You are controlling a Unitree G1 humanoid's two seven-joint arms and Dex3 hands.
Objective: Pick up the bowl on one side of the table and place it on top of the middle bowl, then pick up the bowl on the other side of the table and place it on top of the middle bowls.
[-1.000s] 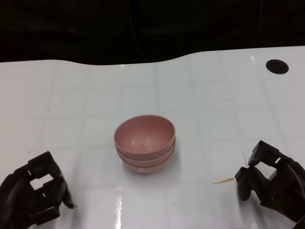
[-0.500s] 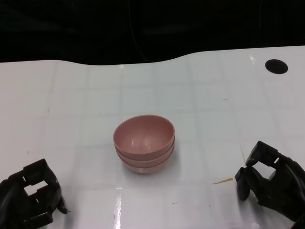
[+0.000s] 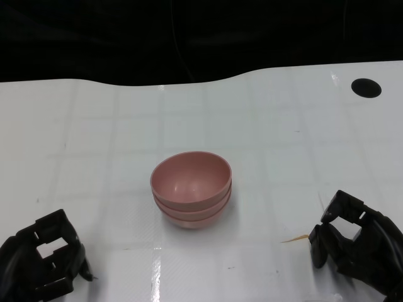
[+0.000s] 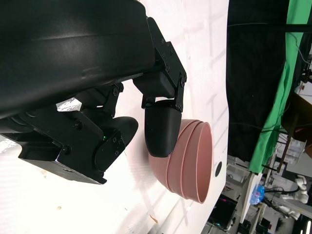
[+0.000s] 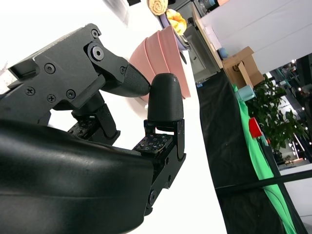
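Between both hands (image 3: 44,261) (image 3: 356,242): stacked bowls (image 3: 191,188).

Head cam: high, tilted down over the white counter (image 3: 283,126), facing 12 o'clock toward the dark backdrop; mid-range, pink bowl stack (image 3: 191,189) near centre. Left wrist cam: rolled sideways, very close behind its own fingers (image 4: 163,129), stack (image 4: 192,163) just past them. Right wrist cam: also rolled, close behind its fingers (image 5: 165,97), stack (image 5: 163,51) beyond. All 3 share the stack & counter.
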